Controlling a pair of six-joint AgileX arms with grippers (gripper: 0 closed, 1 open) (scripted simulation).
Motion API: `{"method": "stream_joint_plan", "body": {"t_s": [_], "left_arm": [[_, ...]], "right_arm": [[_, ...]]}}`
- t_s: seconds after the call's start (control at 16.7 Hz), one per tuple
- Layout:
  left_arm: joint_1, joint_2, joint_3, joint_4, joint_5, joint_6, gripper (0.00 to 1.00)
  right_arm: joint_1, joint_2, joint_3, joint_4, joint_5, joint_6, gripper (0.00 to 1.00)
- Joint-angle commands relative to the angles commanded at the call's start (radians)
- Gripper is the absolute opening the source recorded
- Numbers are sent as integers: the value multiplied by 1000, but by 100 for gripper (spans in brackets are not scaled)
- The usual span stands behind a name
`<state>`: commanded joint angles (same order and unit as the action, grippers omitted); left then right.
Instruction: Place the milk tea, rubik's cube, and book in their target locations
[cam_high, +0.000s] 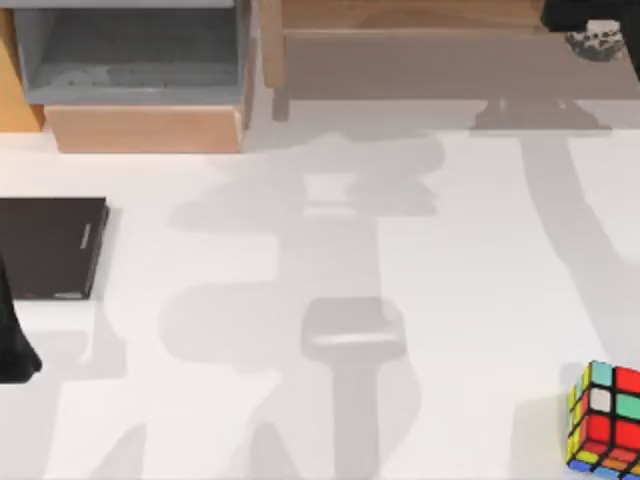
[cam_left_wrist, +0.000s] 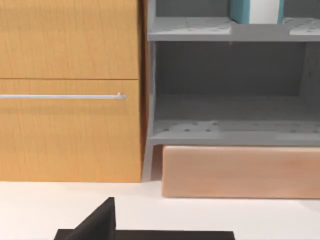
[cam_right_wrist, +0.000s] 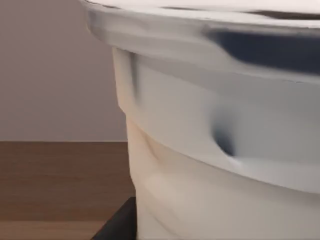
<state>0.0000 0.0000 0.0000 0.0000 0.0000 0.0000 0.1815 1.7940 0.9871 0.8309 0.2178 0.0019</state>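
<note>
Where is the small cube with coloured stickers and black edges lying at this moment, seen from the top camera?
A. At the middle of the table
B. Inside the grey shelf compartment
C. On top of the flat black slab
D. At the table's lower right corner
D: the small rubik's cube with coloured stickers and black edges stands on the white table at its lower right corner.

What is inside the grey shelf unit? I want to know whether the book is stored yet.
On the upper shelf of the grey shelf unit stands the book, teal with white pages; its top is cut off. The lower compartment looks bare.
</note>
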Motion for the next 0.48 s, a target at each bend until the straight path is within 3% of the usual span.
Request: {"method": "stream_joint_plan", "body": {"t_s": [0.18, 0.48], "left_arm": [[0, 0, 0, 0, 0, 0, 100], [0, 0, 0, 0, 0, 0, 100]], "right_arm": [[-130, -12, -57, 124, -129, -12, 0], [-457, 61, -155, 358, -436, -19, 0]]}}
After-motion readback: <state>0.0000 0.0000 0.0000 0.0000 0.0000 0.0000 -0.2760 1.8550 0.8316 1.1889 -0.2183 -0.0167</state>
